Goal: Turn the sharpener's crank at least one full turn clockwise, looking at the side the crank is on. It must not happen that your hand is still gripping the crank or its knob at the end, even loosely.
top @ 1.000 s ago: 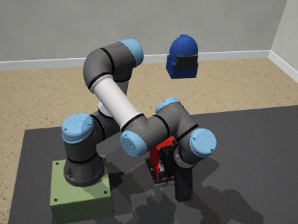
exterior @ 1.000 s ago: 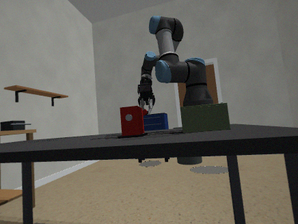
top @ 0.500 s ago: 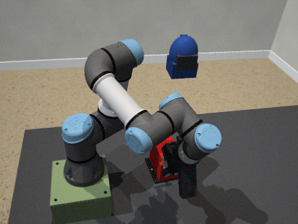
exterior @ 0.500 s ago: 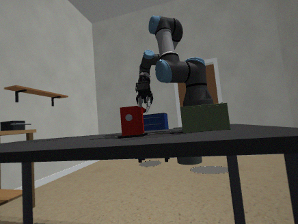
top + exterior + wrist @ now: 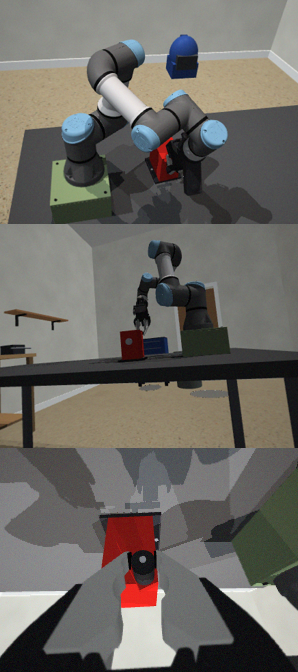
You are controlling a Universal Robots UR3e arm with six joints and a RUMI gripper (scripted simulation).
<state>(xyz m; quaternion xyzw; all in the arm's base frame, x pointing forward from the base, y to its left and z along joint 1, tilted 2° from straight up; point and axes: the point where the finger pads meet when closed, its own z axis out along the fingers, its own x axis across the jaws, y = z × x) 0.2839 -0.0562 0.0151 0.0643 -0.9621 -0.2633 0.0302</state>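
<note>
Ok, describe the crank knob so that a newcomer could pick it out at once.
Start at the green pedestal under the arm, then go to the red sharpener on the dark table. The crank knob is the small black round knob against the red body, pinched between the gripper's grey fingers.

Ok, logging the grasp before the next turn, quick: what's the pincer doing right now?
Pincer: closed on the sharpener's black crank knob, one finger on each side of it.
</note>
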